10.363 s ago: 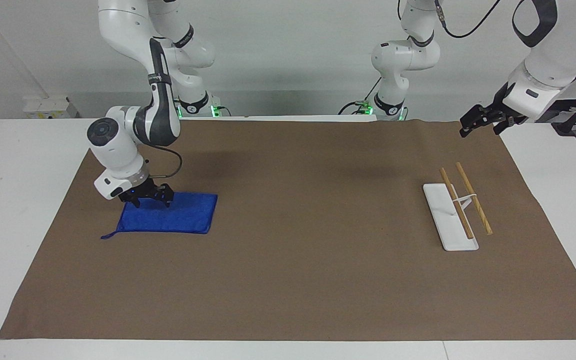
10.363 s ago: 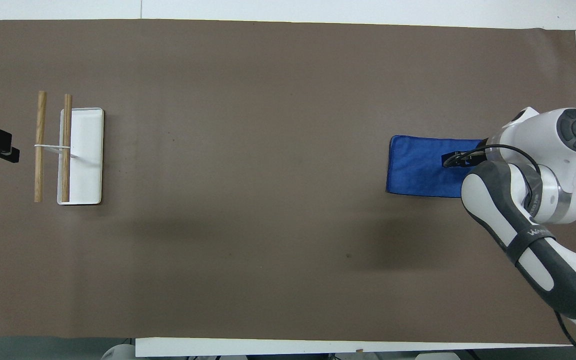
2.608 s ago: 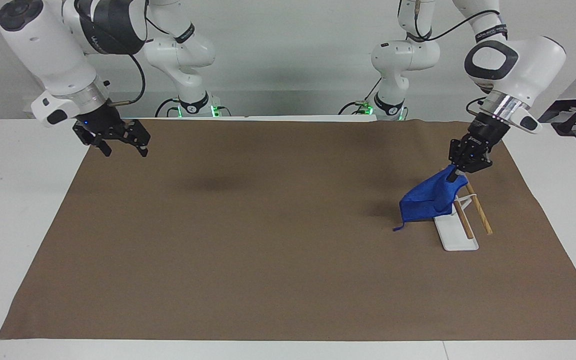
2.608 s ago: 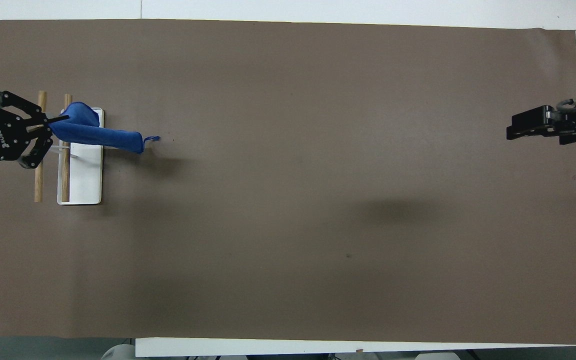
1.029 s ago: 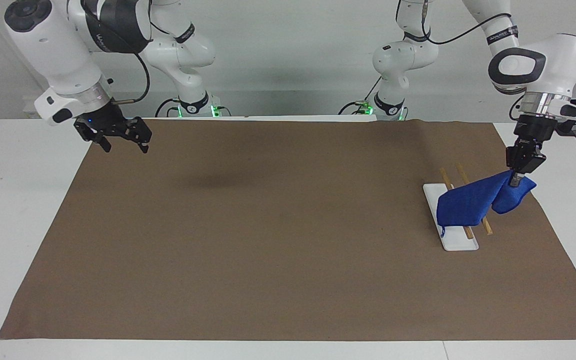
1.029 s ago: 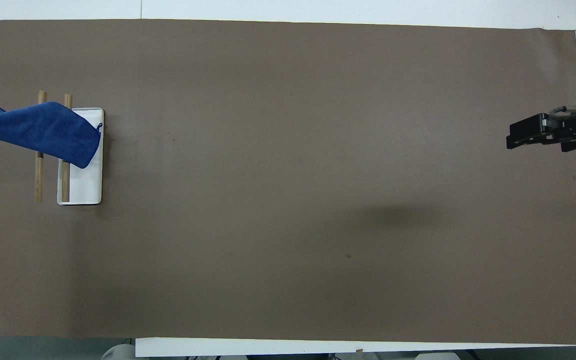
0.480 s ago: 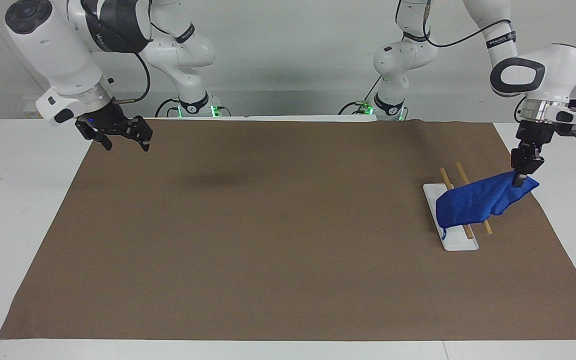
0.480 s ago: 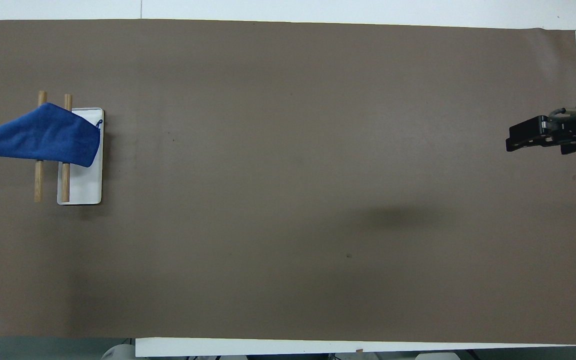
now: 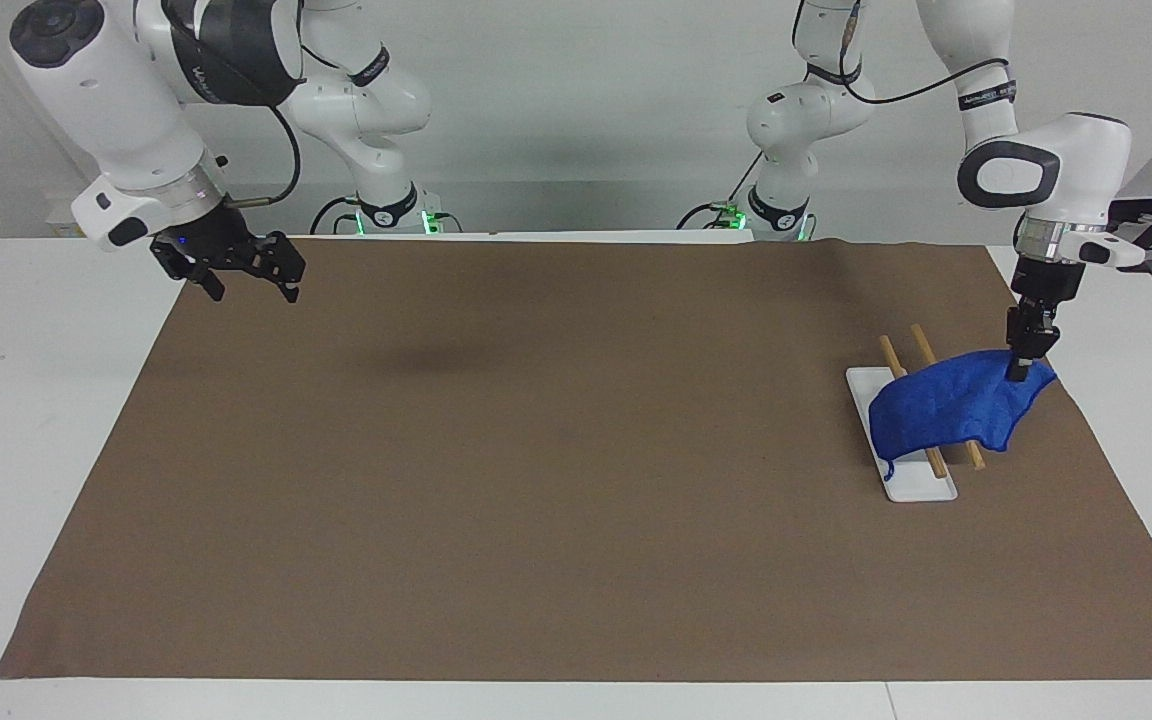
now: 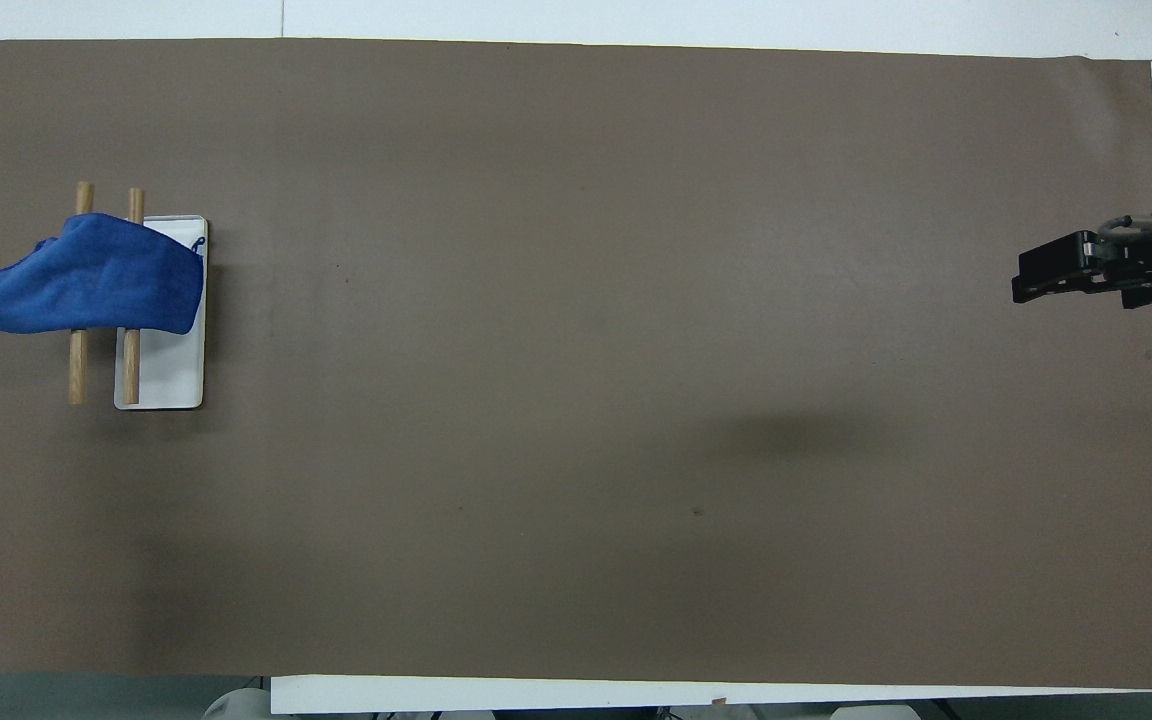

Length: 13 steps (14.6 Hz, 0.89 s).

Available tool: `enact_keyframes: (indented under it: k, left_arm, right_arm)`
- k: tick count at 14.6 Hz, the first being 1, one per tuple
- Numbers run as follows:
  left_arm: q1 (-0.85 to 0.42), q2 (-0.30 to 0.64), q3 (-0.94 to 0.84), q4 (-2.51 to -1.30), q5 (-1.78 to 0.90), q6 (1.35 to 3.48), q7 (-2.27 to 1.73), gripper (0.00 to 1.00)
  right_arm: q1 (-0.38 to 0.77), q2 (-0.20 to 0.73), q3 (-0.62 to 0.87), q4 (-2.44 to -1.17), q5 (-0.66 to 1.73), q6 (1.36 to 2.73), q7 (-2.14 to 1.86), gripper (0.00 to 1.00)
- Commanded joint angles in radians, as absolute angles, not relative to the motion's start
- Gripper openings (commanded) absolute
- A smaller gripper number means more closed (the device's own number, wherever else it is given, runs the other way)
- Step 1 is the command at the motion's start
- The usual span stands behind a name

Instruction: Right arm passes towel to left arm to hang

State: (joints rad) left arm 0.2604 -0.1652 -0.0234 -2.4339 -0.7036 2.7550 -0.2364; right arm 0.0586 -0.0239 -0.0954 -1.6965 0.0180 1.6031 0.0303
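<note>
We see the left gripper [image 9: 1019, 375] clamped shut on one edge of the towel [image 9: 946, 405], hanging at a slant from the left arm [image 9: 1046, 170] over the left arm's end of the brown mat [image 9: 556, 480]. In the facing view it sits at about two o'clock from the rack, and in the overhead view only its tip shows at the nine o'clock edge of the picture. From that pinch the blue towel spreads across both wooden bars [image 9: 921, 345] of the rack and sags over the white base tray [image 9: 921, 490], its thin loop tab [image 9: 888, 468] dangling at roughly seven o'clock of the cloth in the facing view. The bars poke out from under the cloth at both ends, seen in the overhead view at twelve and six o'clock of the towel. Well apart, at the right arm's end of the table, the right gripper [image 9: 248, 284] waits in the air above the mat's corner with its fingers spread wide and nothing between them; the right arm [image 9: 126, 110] rises from it toward eleven o'clock in the facing view. The white table [image 9: 26, 420] shows around the mat.
</note>
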Motion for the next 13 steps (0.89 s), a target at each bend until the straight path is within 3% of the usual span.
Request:
enact_keyframes:
  k: [1, 2, 3, 4, 13]
  left_arm:
    - [0.291, -0.17, -0.026, -2.45, -0.707, 2.766, -0.175, 0.11]
    - [0.293, -0.17, -0.026, -2.447, -0.707, 2.761, -0.175, 0.22]
    - [0.295, -0.17, -0.026, -2.445, -0.707, 2.754, -0.175, 0.73]
    - [0.298, -0.17, -0.026, -2.442, -0.707, 2.753, -0.176, 0.98]
    - [0.333, -0.133, -0.025, -2.249, -0.634, 2.6, -0.176, 0.99]
  right_arm:
    - [0.063, -0.02, -0.101, -1.681, 0.008, 1.595, 0.021, 1.0]
    - [0.063, -0.018, -0.107, -1.68, 0.006, 1.606, 0.021, 1.0]
    - [0.063, -0.018, -0.113, -1.68, 0.002, 1.623, 0.018, 1.0]
    - [0.063, -0.018, -0.136, -1.68, 0.0, 1.629, 0.015, 1.0]
    - [0.061, -0.037, -0.166, -1.674, 0.009, 1.631, -0.061, 1.0]
